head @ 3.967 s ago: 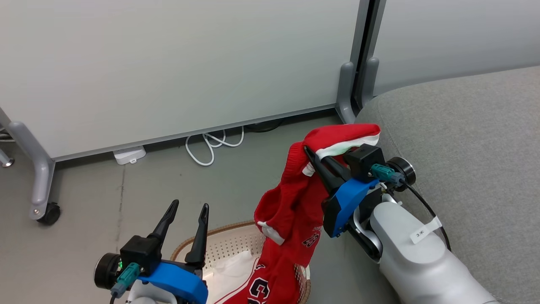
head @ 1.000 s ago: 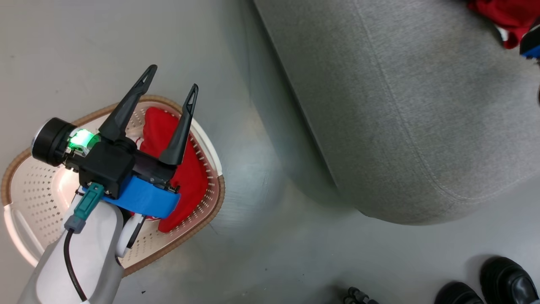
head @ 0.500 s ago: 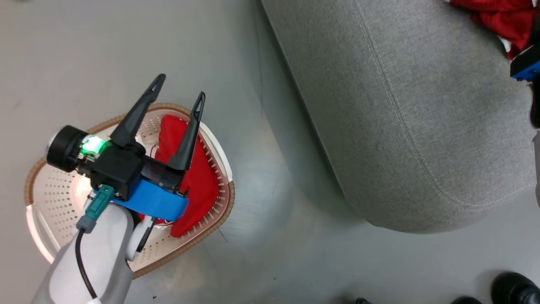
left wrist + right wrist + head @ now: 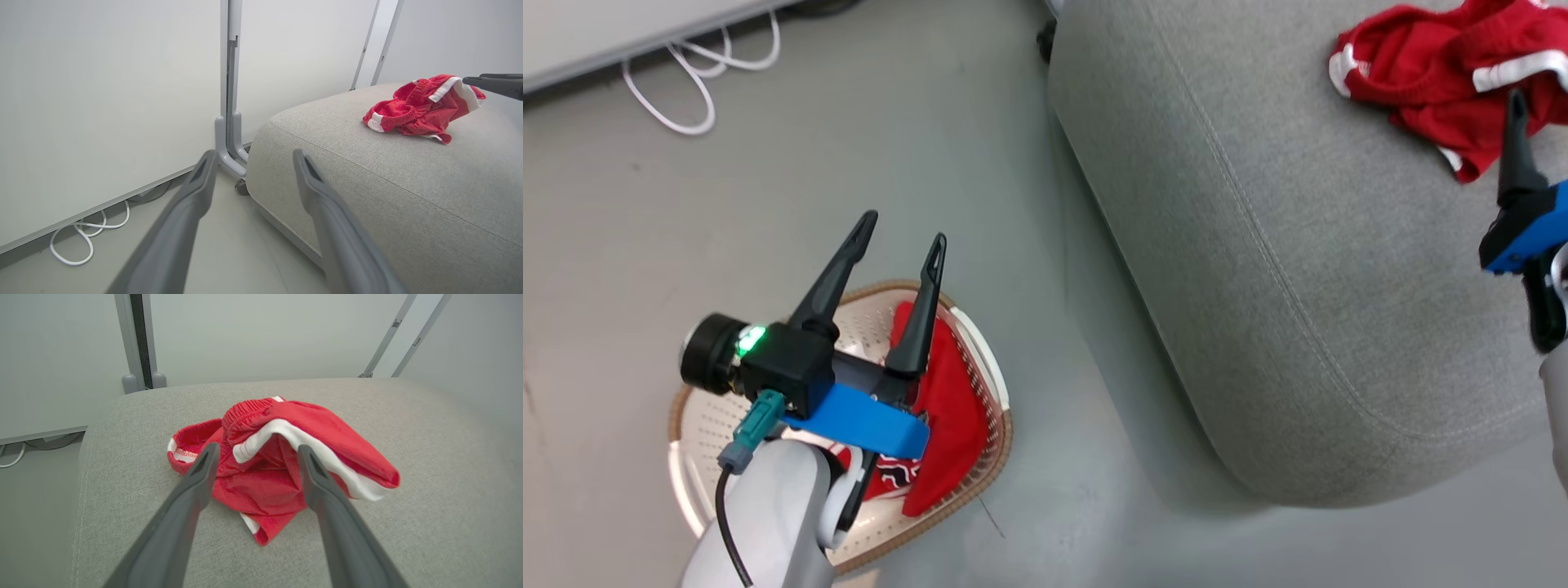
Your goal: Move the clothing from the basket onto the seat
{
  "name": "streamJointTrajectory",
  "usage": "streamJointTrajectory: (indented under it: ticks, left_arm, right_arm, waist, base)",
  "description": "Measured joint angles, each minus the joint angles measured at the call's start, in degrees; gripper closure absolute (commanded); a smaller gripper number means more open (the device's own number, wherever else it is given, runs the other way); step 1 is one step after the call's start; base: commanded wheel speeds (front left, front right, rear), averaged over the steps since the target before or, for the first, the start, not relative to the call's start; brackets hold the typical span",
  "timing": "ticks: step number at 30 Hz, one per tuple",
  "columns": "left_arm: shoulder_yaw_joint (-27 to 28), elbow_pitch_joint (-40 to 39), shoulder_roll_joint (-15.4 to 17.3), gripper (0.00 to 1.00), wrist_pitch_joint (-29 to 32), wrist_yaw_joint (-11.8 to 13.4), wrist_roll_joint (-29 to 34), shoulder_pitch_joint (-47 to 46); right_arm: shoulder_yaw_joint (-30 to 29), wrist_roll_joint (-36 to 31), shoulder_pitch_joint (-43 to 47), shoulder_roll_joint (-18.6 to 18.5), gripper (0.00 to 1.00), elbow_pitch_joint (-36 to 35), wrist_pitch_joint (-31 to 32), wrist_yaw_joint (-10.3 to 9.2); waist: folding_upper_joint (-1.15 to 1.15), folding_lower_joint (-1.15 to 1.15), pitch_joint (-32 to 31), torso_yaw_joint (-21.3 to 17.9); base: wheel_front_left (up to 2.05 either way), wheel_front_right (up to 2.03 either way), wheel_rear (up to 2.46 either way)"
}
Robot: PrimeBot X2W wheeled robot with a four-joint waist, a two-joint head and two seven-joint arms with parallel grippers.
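A pair of red shorts with white trim (image 4: 282, 457) lies crumpled on the grey seat (image 4: 429, 457). My right gripper (image 4: 258, 448) stands open just before the shorts, its fingers either side of the heap and gripping nothing. From the head view the same shorts (image 4: 1421, 57) lie at the seat's far right, with one right finger (image 4: 1515, 155) beside them. The cream basket (image 4: 698, 416) sits on the floor left of the seat (image 4: 1258, 245), with more red clothing (image 4: 952, 408) inside. My left gripper (image 4: 905, 229) hovers open and empty above it.
A white cable (image 4: 686, 90) loops on the floor by the pale partition wall. The partition's grey post and foot (image 4: 229, 155) stand at the seat's corner. Bare grey floor lies between basket and seat.
My right gripper has opened and let go of the red shorts, which now rest on the seat. The head camera has shifted. My left gripper stays open over the basket.
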Motion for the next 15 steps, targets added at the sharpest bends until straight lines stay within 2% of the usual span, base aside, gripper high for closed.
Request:
streamJointTrajectory:
  ticks: [8, 15]
  left_arm:
    - [3.5, 2.8, -4.1, 0.00, 0.0, -0.2, -0.9, 5.7]
    - [6.8, 4.3, -6.5, 0.00, 0.0, -0.3, -1.5, 9.9]
  right_arm:
    - [4.0, 0.0, 8.9, 0.8, 0.00, -7.2, 0.0, 0.00]
    - [7.1, 1.7, 18.2, 2.3, 0.00, -15.5, 0.1, 0.00]
  waist:
    - [0.00, -0.01, -8.7, 2.8]
    - [0.00, -0.02, -15.1, 6.6]
  base:
    - [0.00, 0.00, 0.00]
    - [0.00, 0.00, 0.00]
